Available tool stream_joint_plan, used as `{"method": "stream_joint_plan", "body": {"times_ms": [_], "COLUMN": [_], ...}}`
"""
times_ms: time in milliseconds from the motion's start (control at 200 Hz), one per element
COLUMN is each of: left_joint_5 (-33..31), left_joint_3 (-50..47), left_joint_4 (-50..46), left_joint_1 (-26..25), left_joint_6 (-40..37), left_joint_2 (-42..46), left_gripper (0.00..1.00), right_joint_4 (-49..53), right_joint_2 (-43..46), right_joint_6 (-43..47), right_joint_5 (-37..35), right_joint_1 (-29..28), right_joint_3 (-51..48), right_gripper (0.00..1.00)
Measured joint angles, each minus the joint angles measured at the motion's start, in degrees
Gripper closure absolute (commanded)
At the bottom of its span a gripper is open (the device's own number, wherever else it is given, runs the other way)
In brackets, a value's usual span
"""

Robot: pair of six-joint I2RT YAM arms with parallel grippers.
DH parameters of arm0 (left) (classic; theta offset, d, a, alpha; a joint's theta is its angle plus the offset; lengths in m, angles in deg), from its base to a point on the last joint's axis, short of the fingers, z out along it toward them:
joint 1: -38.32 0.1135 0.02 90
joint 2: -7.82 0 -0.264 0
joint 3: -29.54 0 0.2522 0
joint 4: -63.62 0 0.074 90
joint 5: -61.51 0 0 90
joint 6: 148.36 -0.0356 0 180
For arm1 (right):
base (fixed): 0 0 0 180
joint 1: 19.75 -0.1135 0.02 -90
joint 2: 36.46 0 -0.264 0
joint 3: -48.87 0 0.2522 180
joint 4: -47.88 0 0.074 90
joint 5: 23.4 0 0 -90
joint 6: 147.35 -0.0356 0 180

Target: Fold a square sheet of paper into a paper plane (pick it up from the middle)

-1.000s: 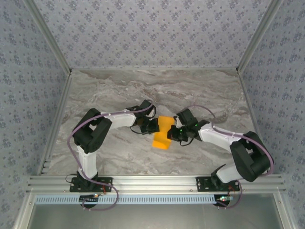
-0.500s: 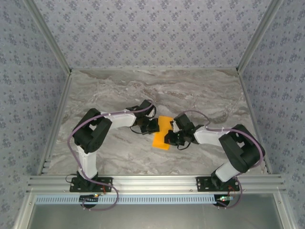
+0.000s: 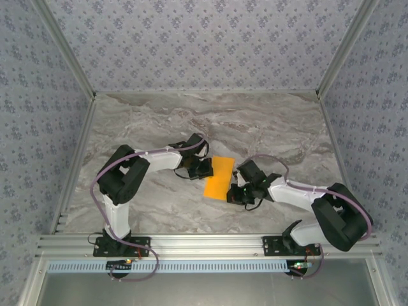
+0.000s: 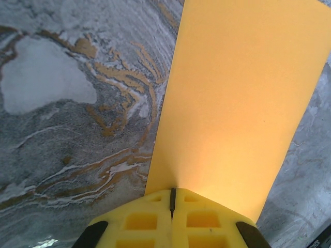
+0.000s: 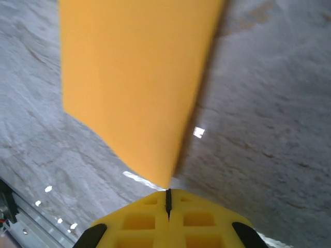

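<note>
the square sheet of paper (image 3: 218, 179) lies mid-bench (image 3: 255, 121) as a narrow bright-orange strip, smooth and unmarked. the left arm reaches in low, its pincer (image 3: 205, 169) closed tight, tips at the strip's left edge. the right pincer (image 3: 236, 195), also closed, meets the near right corner and grips the paper; i cannot tell whether the left one grips it.

light: bright, even | shadows: faint | glare: small glints on table (image 5: 199, 133) | blur: right wrist view soft
</note>
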Motion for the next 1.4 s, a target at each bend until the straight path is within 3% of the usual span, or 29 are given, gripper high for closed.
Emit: {"method": "stream_joint_plan", "body": {"times_ms": [235, 480, 794, 944, 1049, 1254, 1399], "left_joint_5": [0.0, 0.0, 0.0, -1.0, -2.9, -4.1, -4.3], "left_joint_3": [0.1, 0.1, 2.0, 5.8, 7.9, 7.8, 7.5], "left_joint_4": [-0.1, -0.1, -2.0, -7.0, -10.7, -15.5, -18.5], "left_joint_1": [0.0, 0.0, 0.0, 0.2, 1.2, 5.8, 8.0], "left_joint_6": [0.0, 0.0, -1.3, -6.6, -12.3, -23.5, -28.1], "left_joint_2": [0.0, 0.0, 0.0, -1.1, -1.4, -0.1, 1.7], "left_gripper": [1.0, 1.0, 1.0, 1.0, 1.0, 1.0, 1.0], "right_joint_4": [-1.6, -3.8, -10.7, -2.0, 2.5, -0.3, -2.4], "right_joint_2": [-3.7, -11.1, -4.4, 0.5, 2.6, 1.2, -6.1], "right_joint_6": [0.0, 0.0, -2.6, -3.0, -3.0, -3.0, -1.8], "right_joint_5": [-1.8, -1.8, -2.1, -2.8, -4.1, -5.2, -3.6], "right_joint_1": [-0.8, -1.1, -3.0, -3.5, -0.5, 8.3, 8.9], "right_joint_3": [7.9, 6.6, -2.2, -1.7, 3.1, 9.8, 12.9], "right_gripper": [1.0, 1.0, 1.0, 1.0, 1.0, 1.0, 1.0]}}
